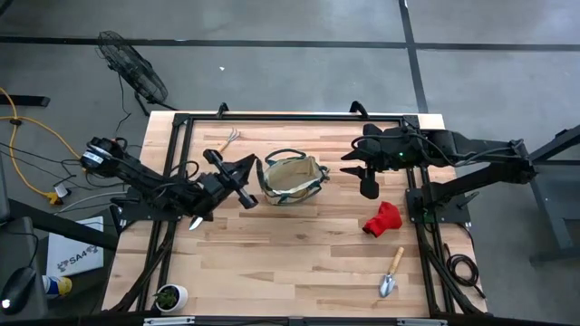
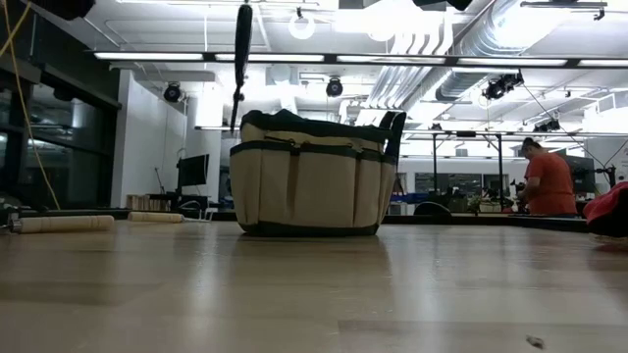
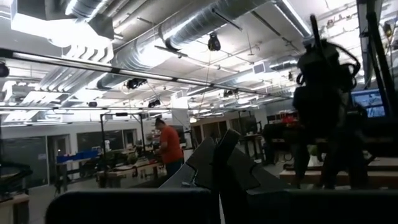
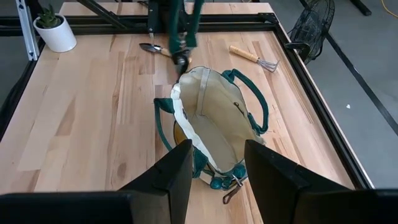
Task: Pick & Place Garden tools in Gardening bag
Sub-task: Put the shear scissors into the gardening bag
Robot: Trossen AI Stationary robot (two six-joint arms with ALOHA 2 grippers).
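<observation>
The beige gardening bag (image 1: pixel 292 178) with green trim stands open at the table's middle; it also shows in the low view (image 2: pixel 309 186) and the right wrist view (image 4: pixel 214 118). My left gripper (image 1: pixel 246 178) is just left of the bag, shut on dark pruning shears (image 2: pixel 241 59), which hang by the bag's left rim (image 4: pixel 179 37). My right gripper (image 4: pixel 217 180) is open and empty to the right of the bag. A hand rake (image 1: pixel 231 138), a trowel (image 1: pixel 195 221), a second trowel (image 1: pixel 391 274) and a red glove (image 1: pixel 382 219) lie on the table. My left gripper has the shears' upper part (image 3: pixel 214 163) pinched between its two fingers. The fingers come tilted upward from the table's left. The shears hang upright below the fingers, lifted clear, their lower end (image 4: pixel 181 61) just above the bag's left rim.
A small potted plant (image 1: pixel 169 296) stands at the near left corner. A black frame (image 1: pixel 290 118) runs round the table. A fan (image 1: pixel 134 65) stands on the floor beyond the far left corner. A person in orange (image 2: pixel 545 176) is far behind the table.
</observation>
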